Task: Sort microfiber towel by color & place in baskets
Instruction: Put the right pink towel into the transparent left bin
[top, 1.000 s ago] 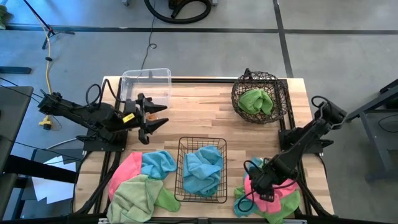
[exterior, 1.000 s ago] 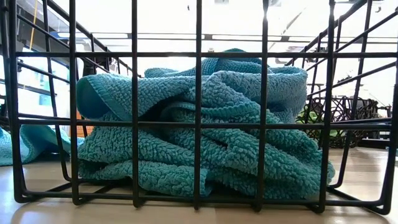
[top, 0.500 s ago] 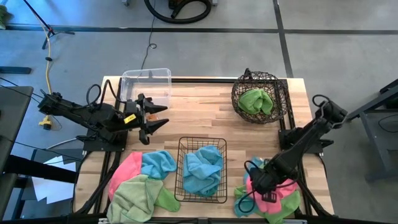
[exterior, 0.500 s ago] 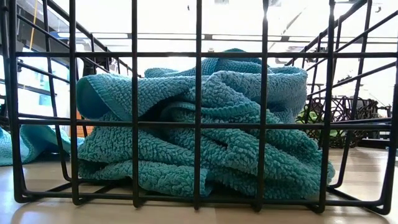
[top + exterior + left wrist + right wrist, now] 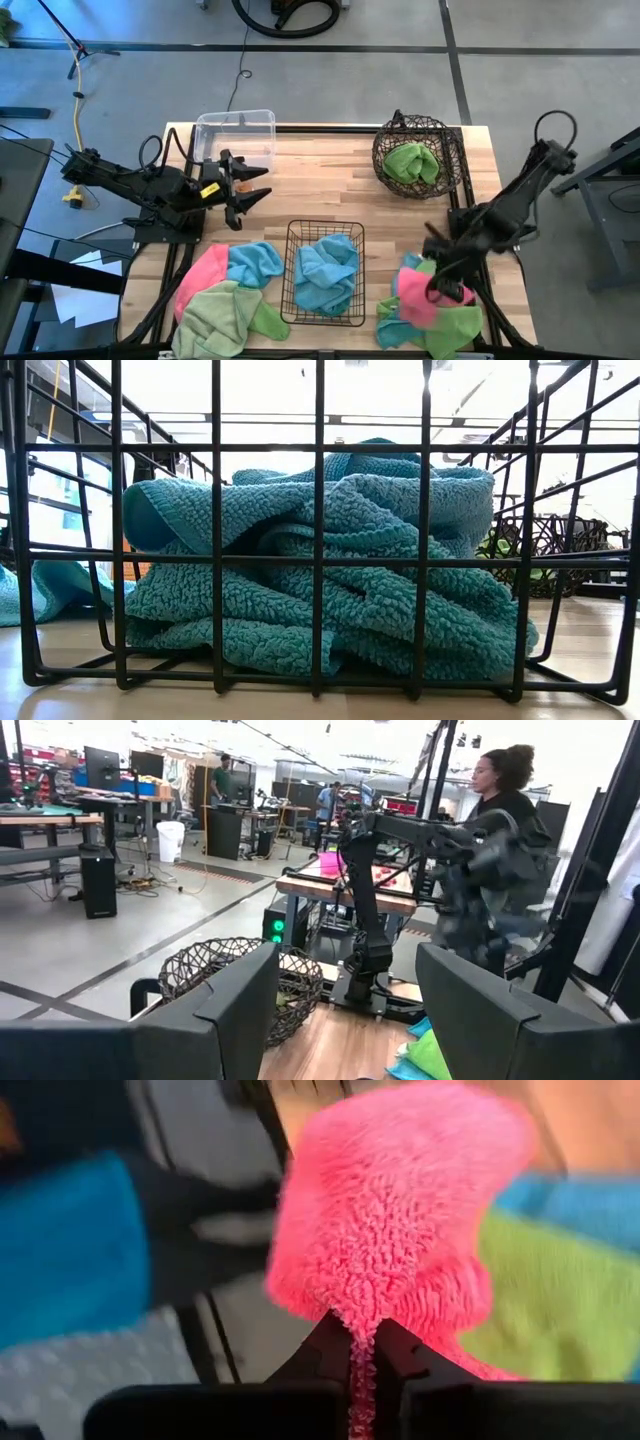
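Tabletop [image 5: 330,195]: pale wood planks, dark frame at its edges, carrying all items below.

Right arm [image 5: 510,205]: dark, reaching in from the right edge toward the near right corner.

Left arm [image 5: 140,185]: dark, lying along the left edge, waiting.

Black wire-grid basket [image 5: 292,270]: rectangular, near-centre of the tabletop; holds one light blue towel [image 5: 328,272], crumpled. In the low view the same basket [image 5: 318,500] fills the frame, with the teal-looking towel [image 5: 330,570] heaped inside.

Round wire basket [image 5: 392,148]: dark brown, far right corner; holds one lime green towel [image 5: 412,162].

Clear plastic tub [image 5: 235,135]: rectangular, far left corner, just beyond the left gripper; contents cannot be told.

Left pile, near left corner: green towel [image 5: 225,318] on top, pink cloth [image 5: 200,275] and blue cloth [image 5: 255,262] touching it behind.

Right pile, near right corner: green cloth [image 5: 455,325] and blue cloth [image 5: 392,325] lying flat under the lifted pink towel.

Pink towel [image 5: 415,298] [image 5: 400,1230]: pinched at one fold and hanging over the right pile.

Left gripper [image 5: 252,188]: fingers spread apart, holding nothing, above bare wood near the tub.

Right gripper [image 5: 445,290] [image 5: 362,1355]: fingers closed tight on the pink towel.
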Motion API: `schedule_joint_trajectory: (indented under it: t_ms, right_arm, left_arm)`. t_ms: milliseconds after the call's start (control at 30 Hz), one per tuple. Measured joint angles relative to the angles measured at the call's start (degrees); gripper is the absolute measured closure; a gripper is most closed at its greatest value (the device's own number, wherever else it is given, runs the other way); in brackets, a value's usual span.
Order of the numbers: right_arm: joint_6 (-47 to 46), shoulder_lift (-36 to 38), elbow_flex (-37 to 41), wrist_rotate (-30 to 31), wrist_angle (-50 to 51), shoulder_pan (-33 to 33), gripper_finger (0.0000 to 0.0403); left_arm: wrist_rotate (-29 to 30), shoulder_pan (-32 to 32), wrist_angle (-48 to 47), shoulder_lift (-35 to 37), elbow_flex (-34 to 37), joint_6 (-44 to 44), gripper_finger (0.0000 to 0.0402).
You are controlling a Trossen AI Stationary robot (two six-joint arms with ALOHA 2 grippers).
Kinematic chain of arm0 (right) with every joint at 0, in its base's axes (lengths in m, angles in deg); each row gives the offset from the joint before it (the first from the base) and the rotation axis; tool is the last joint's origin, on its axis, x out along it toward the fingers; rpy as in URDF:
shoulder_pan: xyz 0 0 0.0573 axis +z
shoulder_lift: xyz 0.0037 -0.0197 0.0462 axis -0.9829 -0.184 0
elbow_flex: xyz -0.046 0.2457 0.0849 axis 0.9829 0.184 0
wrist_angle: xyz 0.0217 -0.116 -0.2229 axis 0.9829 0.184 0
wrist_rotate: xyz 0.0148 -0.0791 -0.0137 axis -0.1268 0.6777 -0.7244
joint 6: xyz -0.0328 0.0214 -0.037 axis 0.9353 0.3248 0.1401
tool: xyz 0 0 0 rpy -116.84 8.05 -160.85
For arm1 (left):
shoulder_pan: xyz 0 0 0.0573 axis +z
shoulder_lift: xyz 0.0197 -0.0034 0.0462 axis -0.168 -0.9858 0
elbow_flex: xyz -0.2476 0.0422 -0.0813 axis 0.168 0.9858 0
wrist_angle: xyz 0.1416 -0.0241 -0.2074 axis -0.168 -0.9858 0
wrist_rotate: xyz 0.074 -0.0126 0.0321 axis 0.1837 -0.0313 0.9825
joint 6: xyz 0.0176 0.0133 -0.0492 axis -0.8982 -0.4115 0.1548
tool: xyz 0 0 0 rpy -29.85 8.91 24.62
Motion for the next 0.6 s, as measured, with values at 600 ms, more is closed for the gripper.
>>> schedule_joint_trajectory:
  t_ms: [600]
  right_arm:
    - [44.78, -2.73, -0.02, 10.83, -44.97, -24.10, 0.0402]
  left_arm:
    - [-1.12, 0.00, 1.98, 0.01, 0.00, 4.62, 0.0177]
